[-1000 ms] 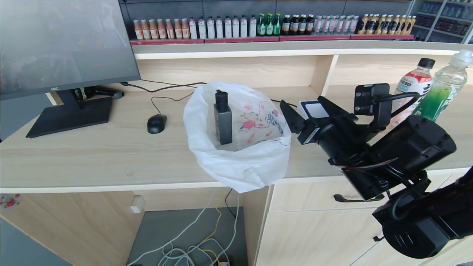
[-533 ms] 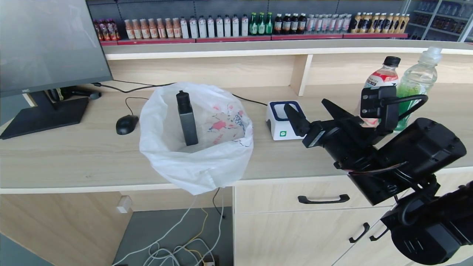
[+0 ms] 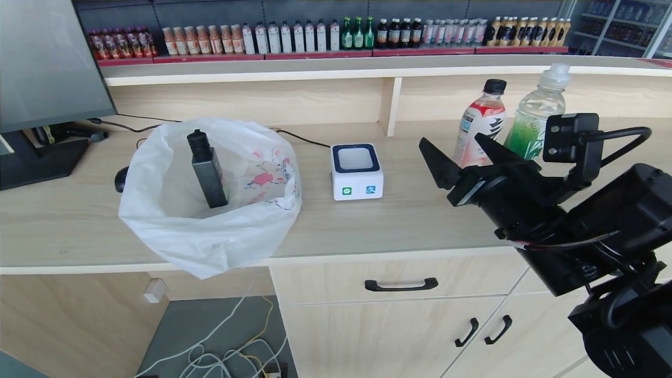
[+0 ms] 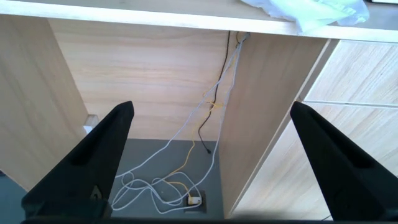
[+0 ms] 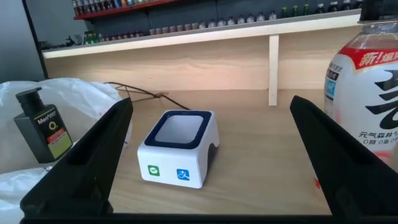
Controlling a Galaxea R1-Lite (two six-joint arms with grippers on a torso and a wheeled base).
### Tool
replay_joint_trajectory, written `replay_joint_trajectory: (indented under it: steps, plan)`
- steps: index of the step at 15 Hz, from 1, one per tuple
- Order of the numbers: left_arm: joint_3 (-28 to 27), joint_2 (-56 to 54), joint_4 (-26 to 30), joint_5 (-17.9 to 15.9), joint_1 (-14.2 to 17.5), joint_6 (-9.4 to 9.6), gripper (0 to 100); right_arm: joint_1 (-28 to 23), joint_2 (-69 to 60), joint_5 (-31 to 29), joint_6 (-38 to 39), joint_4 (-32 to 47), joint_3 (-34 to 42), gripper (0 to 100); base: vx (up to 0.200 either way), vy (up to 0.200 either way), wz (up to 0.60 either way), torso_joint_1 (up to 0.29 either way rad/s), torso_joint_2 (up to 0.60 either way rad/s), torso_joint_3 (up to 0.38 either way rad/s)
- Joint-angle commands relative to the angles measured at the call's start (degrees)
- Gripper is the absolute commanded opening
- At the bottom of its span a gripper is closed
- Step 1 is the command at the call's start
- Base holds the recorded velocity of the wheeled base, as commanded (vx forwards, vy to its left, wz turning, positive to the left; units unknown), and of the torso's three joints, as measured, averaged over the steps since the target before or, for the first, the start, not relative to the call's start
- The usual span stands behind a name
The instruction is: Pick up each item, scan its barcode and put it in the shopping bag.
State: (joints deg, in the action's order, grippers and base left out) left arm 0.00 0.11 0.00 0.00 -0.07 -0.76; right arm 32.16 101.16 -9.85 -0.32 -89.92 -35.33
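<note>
Bagging stood at one item in, two left.
Your dark bottle (image 3: 207,170) sat in the shopping bag (image 3: 173,231), perhaps alone; the red-labelled bottle (image 3: 479,126) and green bottle (image 3: 534,113) waited past the scanner (image 3: 357,170), right gripper (image 3: 449,137) and left gripper (image 4: 211,106) both spread, empty.

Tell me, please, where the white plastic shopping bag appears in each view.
Head view: white plastic shopping bag on the light wooden counter, left of the white scanner box, overhanging the edge.
Left wrist view: bag fold hanging over the counter edge.
Right wrist view: bag beside the scanner box.
Shared landmark: the counter.
</note>
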Motion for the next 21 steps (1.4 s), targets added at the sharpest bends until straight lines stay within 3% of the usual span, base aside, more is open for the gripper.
replay_joint_trajectory:
  steps: [1, 4, 17, 21]
  plan:
    - [0.0, 0.0, 0.0, 0.0, 0.0, 0.05, 100, 0.0, -1.5, 0.0, 0.0, -0.1, 1.1, 100, 0.0, -0.2, 0.0, 0.002, 0.0, 0.007]
    - [0.0, 0.0, 0.0, 0.0, 0.0, -0.04, 100, -0.1, -2.1, 0.0, 0.0, -0.1, 2.4, 100, 0.0, -0.2, 0.0, 0.002, 0.0, 0.001]
    - [0.0, 0.0, 0.0, 0.0, 0.0, 0.32, 100, -2.6, -3.2, -0.1, -3.0, -0.1, 5.9, 100, 0.0, 0.0, 0.0, 0.0, 0.0, 0.0]
    - [0.0, 0.0, 0.0, 0.0, 0.0, 0.32, 100, -2.7, -3.2, 0.0, -2.8, 10.3, 0.4, 100, 0.0, 0.0, 0.0, 0.0, 0.0, 0.0]
